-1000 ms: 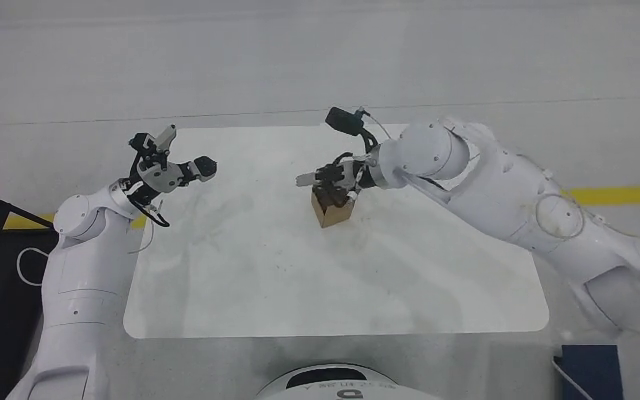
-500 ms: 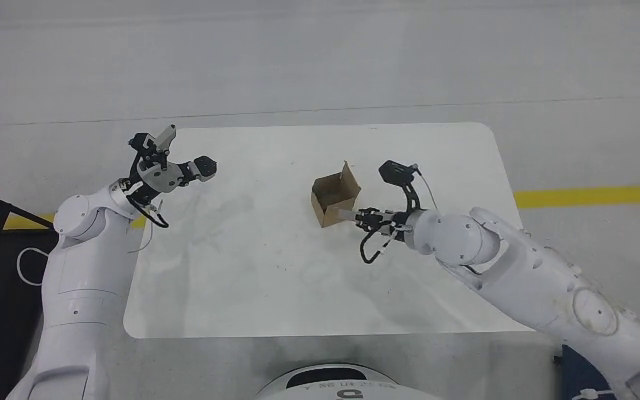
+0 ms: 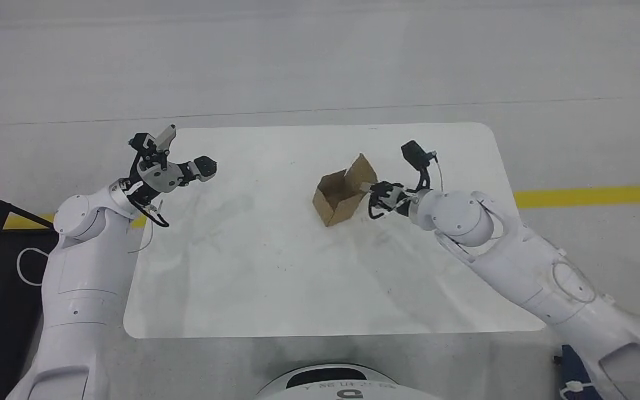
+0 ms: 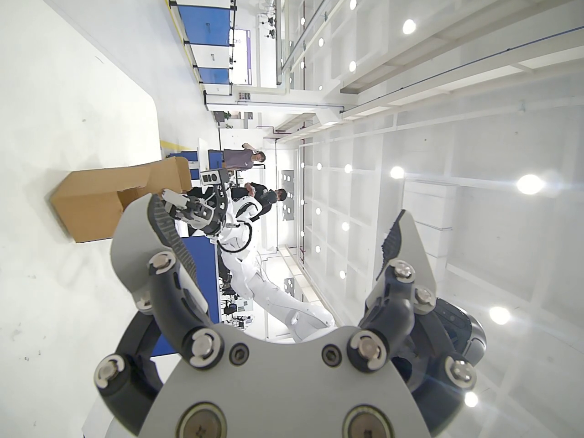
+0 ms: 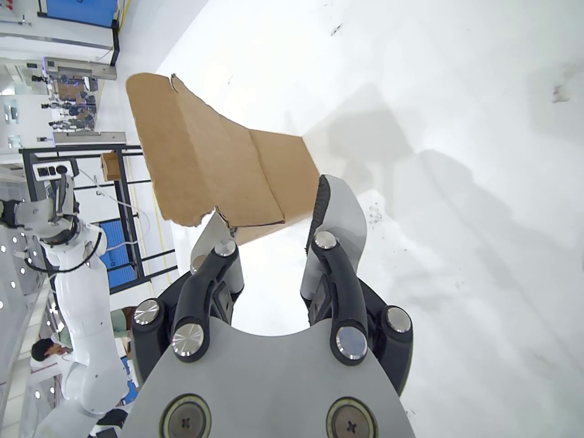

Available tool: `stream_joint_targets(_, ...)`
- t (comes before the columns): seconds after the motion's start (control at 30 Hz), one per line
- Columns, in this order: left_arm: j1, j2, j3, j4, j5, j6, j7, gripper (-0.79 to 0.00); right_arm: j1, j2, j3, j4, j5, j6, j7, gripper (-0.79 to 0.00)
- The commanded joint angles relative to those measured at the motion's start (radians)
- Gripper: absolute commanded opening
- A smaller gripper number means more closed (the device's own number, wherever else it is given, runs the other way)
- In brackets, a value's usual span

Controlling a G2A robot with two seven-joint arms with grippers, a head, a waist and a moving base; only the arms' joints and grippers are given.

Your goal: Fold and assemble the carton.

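Observation:
A small brown carton [image 3: 338, 197] stands near the middle of the white table [image 3: 300, 290], with one tall flap raised toward the right. My right gripper [image 3: 376, 198] is at the carton's right side. In the right wrist view the carton [image 5: 214, 157] has its lower wall edge between the fingers of the right gripper [image 5: 273, 211], which is still closing; one fingertip is hidden behind the cardboard. My left gripper [image 3: 185, 155] hovers open at the table's far left corner, well away. In the left wrist view, past the left gripper [image 4: 273, 225], I see the carton [image 4: 91, 202].
The table has rounded corners, and grey floor lies all around it. A yellow floor line [image 3: 590, 195] runs off to the right. Bare tabletop lies between the carton and the left arm, and along the front edge.
My right arm swung from over the carton's back to its right side and is closing its gripper there. The carton's flap now leans out to the right. The left arm stayed still.

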Motion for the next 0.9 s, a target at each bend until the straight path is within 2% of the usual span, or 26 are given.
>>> stream_joint_targets(0.0,0.000,0.000,0.000,0.000,0.000,0.000,0.000,0.000,0.015,-0.005,0.012,0.016,0.003,-0.018,0.016,-0.588)
stream_joint_targets(0.13,0.000,0.000,0.000,0.000,0.000,0.000,0.000,0.000,0.044,-0.011,0.017,0.021,-0.027,-0.054,0.093,-0.591)
stream_joint_targets(0.17,0.000,0.000,0.000,0.000,0.000,0.000,0.000,0.000,0.055,-0.014,0.014,0.027,-0.032,-0.068,0.123,-0.625)
stream_joint_targets(0.23,0.000,0.000,0.000,0.000,0.000,0.000,0.000,0.000,0.076,-0.021,0.009,0.051,-0.034,-0.099,0.173,-0.785)
stream_joint_targets(0.53,0.000,0.000,0.000,0.000,0.000,0.000,0.000,0.000,0.161,-0.044,-0.013,0.176,-0.094,-0.385,0.445,-0.785)
stream_joint_targets(0.63,0.000,0.000,0.000,0.000,0.000,0.000,0.000,0.000,0.191,-0.048,-0.018,0.213,-0.136,-0.446,0.526,-0.785)
stream_joint_targets(0.7,0.000,0.000,0.000,0.000,0.000,0.000,0.000,0.000,0.217,-0.053,-0.033,0.226,-0.188,-0.452,0.584,-0.785)
stream_joint_targets(0.73,0.000,0.000,0.000,0.000,0.000,0.000,0.000,0.000,0.232,-0.056,-0.040,0.236,-0.207,-0.443,0.603,-0.733)
stream_joint_targets(0.77,0.000,0.000,0.000,0.000,0.000,0.000,0.000,0.000,0.245,-0.062,-0.046,0.248,-0.211,-0.426,0.612,-0.434)
stream_joint_targets(0.8,0.000,0.000,0.000,0.000,0.000,0.000,0.000,0.000,0.257,-0.069,-0.052,0.257,-0.207,-0.419,0.622,-0.022)
stream_joint_targets(0.87,0.000,0.000,0.000,0.000,0.000,0.000,0.000,0.000,0.279,-0.081,-0.062,0.281,-0.205,-0.416,0.629,0.000)
